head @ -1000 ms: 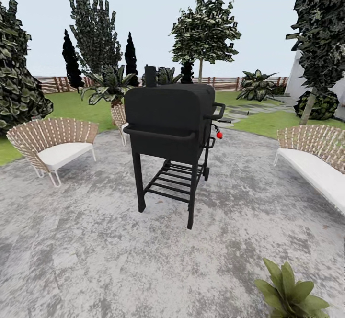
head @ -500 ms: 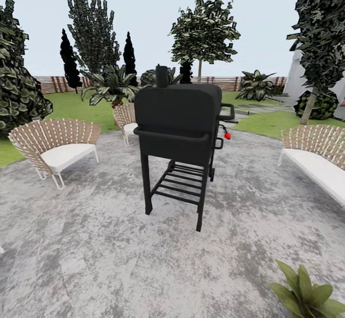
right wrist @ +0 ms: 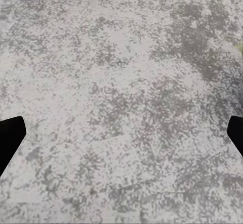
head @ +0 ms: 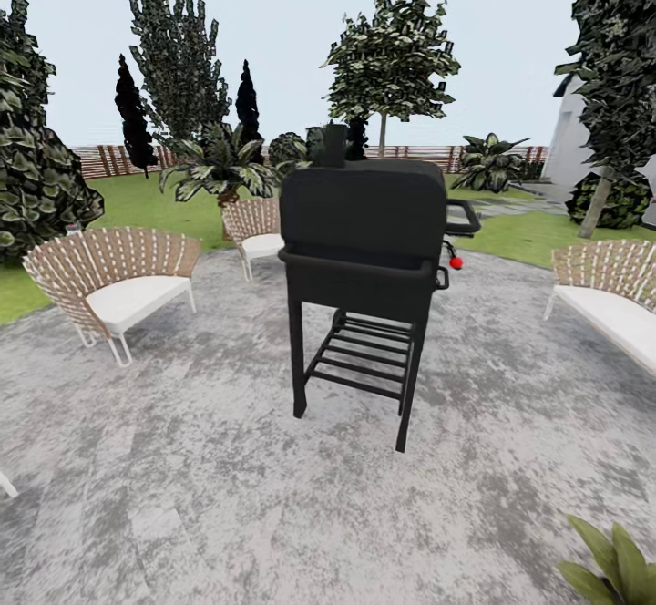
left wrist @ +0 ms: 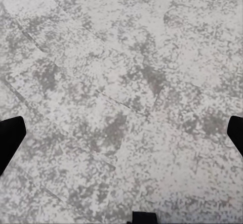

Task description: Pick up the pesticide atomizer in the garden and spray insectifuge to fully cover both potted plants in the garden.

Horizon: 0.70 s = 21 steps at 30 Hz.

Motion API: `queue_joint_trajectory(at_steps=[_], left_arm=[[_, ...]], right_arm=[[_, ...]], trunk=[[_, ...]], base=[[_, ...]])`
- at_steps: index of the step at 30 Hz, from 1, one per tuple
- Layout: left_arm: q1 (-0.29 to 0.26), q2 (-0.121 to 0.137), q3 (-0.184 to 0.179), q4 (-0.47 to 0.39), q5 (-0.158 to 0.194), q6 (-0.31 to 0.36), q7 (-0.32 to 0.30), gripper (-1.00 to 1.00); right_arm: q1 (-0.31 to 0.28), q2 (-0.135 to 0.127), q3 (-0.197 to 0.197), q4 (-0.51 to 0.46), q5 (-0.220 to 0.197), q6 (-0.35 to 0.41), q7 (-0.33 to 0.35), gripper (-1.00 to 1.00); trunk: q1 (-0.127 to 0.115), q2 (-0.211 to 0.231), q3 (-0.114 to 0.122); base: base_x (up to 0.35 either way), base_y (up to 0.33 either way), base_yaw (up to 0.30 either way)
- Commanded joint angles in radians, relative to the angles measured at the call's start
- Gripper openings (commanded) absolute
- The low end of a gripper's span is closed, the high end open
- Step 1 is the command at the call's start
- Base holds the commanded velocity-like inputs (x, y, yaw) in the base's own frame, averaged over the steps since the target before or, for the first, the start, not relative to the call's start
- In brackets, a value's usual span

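A black barbecue grill [head: 364, 250] is standing on its legs in the middle of the grey stone patio [head: 182, 496] of the garden, with a small red knob [head: 455, 262] showing at its right side; a wicker chair [head: 109, 281] with a white cushion is sitting at the left, a second wicker chair [head: 253, 233] is just behind the grill's left side, and a wicker sofa [head: 615, 295] is reaching in from the right edge; one of the potted plants [head: 612, 570] is showing its broad green leaves at the lower right corner of the head view, near the robot, with its pot out of the picture; behind the patio the lawn [head: 155, 199], a brown slat fence [head: 109, 158] and several trees are lying under a pale sky; the left gripper [left wrist: 121, 133] is hanging over bare stone, its dark fingertips [left wrist: 9, 138] sitting at the two opposite edges of the wrist view, so the jaws are spread wide with nothing between them; the right gripper [right wrist: 121, 135] is hanging over stone in the same way, fingertips [right wrist: 10, 138] far apart, jaws spread and holding nothing; the atomizer I cannot find in these pictures.
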Motion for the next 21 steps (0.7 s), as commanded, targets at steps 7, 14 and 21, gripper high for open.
queue_joint_trajectory(at_steps=[7,14,21], left_arm=[[-0.001,0.0,0.001,0.001,0.0,-0.003,0.0,1.0],[-0.001,0.0,0.001,0.001,-0.001,-0.003,0.0,1.0],[-0.001,0.001,0.002,0.001,0.0,-0.003,0.001,1.0]], right_arm=[[-0.001,0.003,-0.001,0.0,0.0,-0.003,-0.001,1.0],[-0.001,0.004,-0.001,0.0,-0.002,-0.003,-0.001,1.0],[-0.002,0.004,-0.001,0.002,-0.002,-0.003,-0.001,1.0]], trunk=[[0.0,0.0,-0.001],[0.0,0.0,-0.001],[0.0,0.0,-0.001]], base=[[0.229,0.245,0.0],[0.232,0.211,0.0],[0.231,0.214,0.0]])
